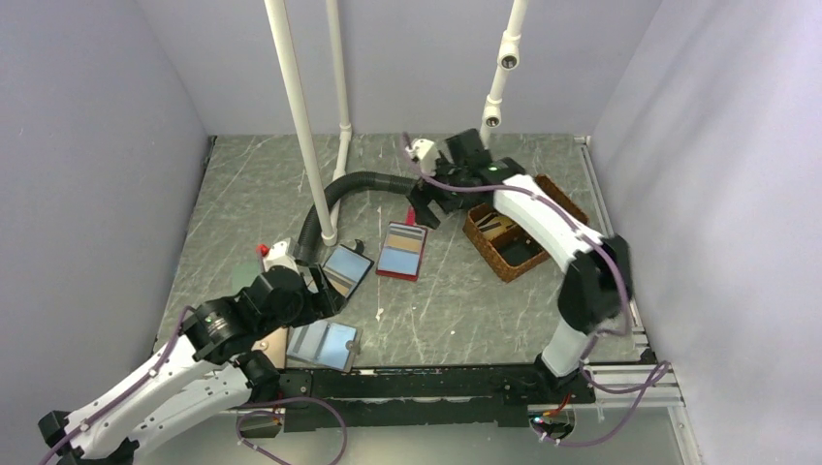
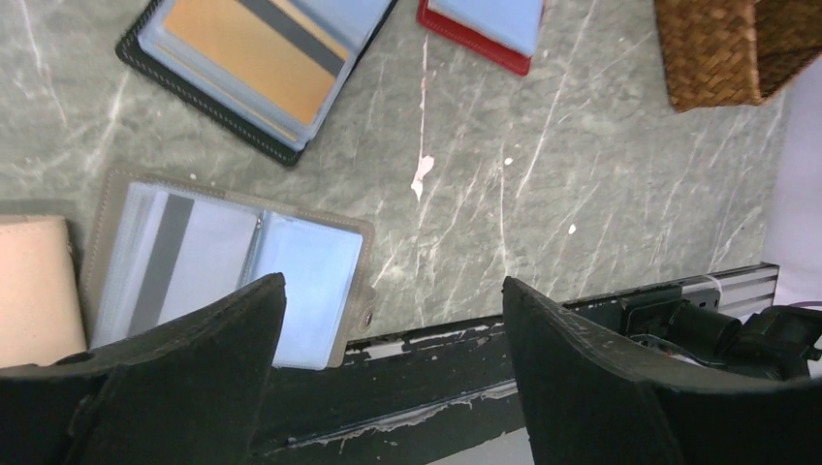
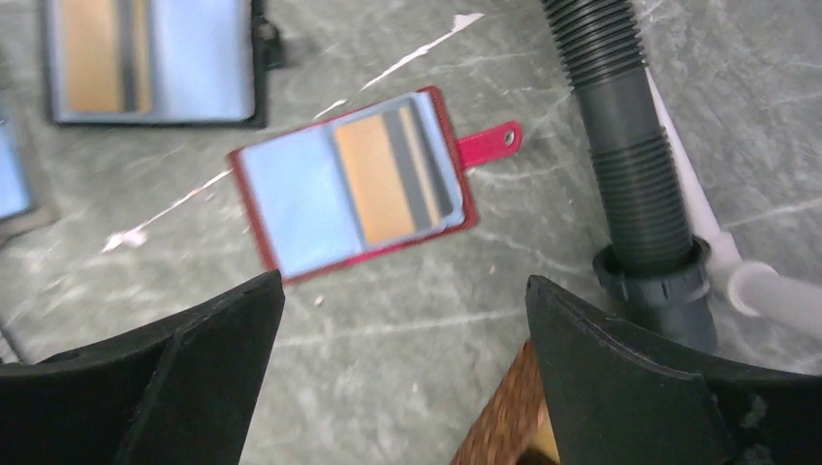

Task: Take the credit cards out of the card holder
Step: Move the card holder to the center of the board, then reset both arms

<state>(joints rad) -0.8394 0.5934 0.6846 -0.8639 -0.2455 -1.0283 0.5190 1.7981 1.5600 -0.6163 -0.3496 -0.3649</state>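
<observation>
Right gripper (image 3: 402, 291) spread wide, empty, near the red card holder (image 3: 354, 184), which lies open mid-way across the table (image 1: 446, 310), a tan credit card (image 3: 373, 179) in its sleeve; left gripper (image 2: 393, 286), also spread and empty, over the near edge

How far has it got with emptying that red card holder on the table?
Partly done, it seems. A few tan cards with dark stripes lie in the wicker basket. Nothing is in hand: the right gripper hangs open beside the red card holder, and the left gripper is open too. Left to do: a tan card with a dark stripe sits in the holder's sleeve.
</observation>
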